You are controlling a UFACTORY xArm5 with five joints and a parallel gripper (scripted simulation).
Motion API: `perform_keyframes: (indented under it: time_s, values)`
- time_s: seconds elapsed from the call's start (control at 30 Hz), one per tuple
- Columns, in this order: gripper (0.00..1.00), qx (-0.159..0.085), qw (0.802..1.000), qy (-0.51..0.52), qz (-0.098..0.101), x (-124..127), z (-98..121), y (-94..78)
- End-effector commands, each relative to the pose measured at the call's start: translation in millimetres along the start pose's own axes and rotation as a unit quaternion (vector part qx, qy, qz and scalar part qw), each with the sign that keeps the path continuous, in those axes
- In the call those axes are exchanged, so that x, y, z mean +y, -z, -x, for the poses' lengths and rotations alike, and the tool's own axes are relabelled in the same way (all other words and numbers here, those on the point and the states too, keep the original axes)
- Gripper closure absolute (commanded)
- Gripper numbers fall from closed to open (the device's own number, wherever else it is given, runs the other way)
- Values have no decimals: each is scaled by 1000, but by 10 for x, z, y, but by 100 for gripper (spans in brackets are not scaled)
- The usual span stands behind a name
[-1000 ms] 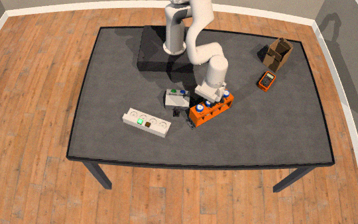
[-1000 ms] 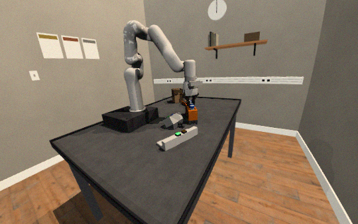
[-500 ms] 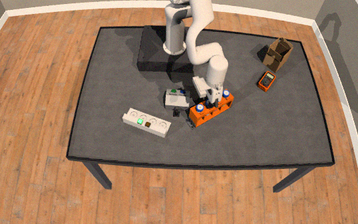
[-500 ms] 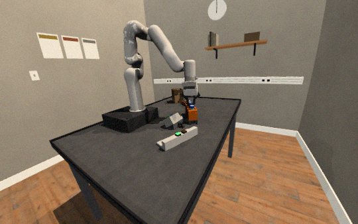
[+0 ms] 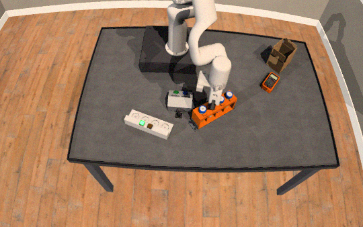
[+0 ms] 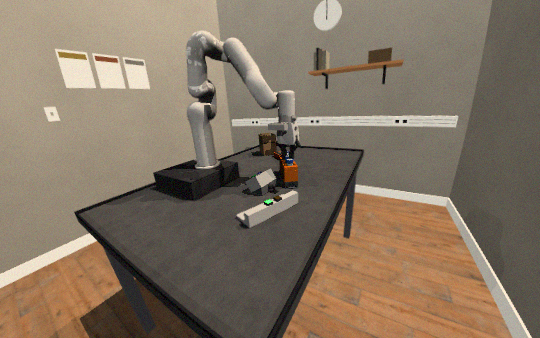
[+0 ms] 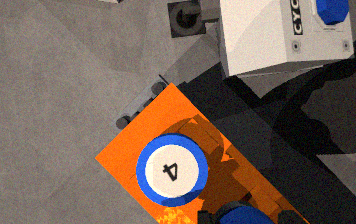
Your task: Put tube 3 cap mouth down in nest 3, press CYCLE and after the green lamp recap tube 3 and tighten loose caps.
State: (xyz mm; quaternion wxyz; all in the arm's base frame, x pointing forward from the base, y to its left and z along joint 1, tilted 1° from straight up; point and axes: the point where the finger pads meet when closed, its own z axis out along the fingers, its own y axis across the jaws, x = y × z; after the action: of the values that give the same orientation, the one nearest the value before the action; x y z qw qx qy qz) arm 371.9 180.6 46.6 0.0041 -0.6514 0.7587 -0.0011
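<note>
Clamping cap 3 (image 7: 245,214) on its tube, my gripper (image 5: 213,105) could cross-thread it if I turn tilted.

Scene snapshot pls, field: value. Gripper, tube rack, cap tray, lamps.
gripper: white arm's gripper shut on round blue cap of tube 3
rack: orange plastic tube rack under the gripper
cap 4: blue-rimmed white-topped cap marked 4, on its tube
tray: long white cap tray, no cap in its nests
lamps: square green lamp lit; amber lamp dark
</note>
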Motion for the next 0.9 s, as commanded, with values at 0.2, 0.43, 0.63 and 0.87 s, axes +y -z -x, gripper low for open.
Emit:
perform_keyframes:
  time_s: [0.2,0.43,0.63,0.87]
  values:
    - [54,1,1000,-7,-3,-10,7,9]
    - [54,1,999,34,-3,-10,7,13]
    - [54,2,979,205,-2,-11,7,13]
    - [54,2,926,377,-2,-11,7,13]
